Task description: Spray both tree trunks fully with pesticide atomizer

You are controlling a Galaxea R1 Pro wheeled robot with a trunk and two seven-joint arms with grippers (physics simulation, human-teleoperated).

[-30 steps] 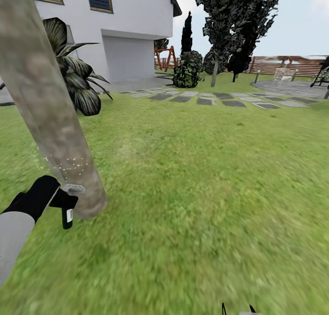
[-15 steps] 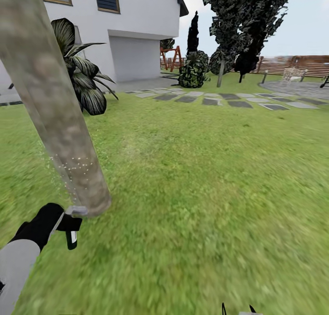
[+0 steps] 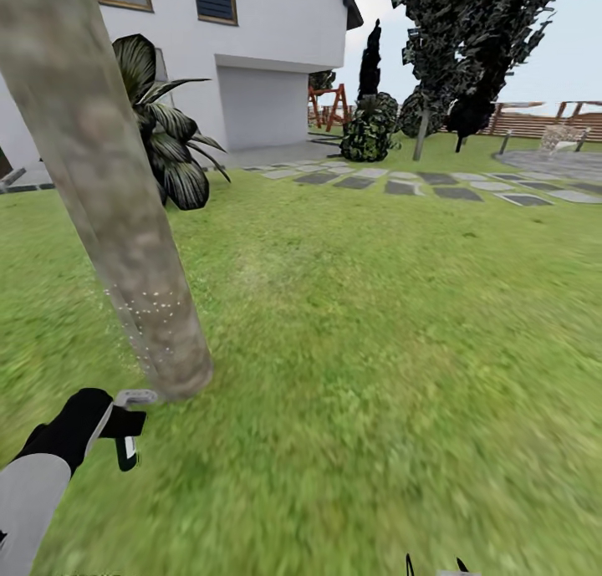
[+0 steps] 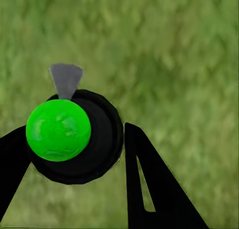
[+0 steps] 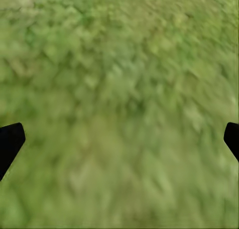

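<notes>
The left gripper [image 3: 117, 421] clamps its fingers on the pesticide atomizer [image 3: 127, 442], upright, nozzle toward the speckled leaning trunk [image 3: 125, 225]; the right gripper [image 5: 119, 139] has its fingers apart.

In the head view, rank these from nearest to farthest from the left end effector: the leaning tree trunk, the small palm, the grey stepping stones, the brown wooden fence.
1. Leaning mottled grey-beige tree trunk, its base just beyond the left end effector.
2. Small dark-leaved palm, behind the trunk by the house.
3. Grey stepping stones, across the lawn, mid-right.
4. Brown horizontal-slat wooden fence, at the far right.
</notes>
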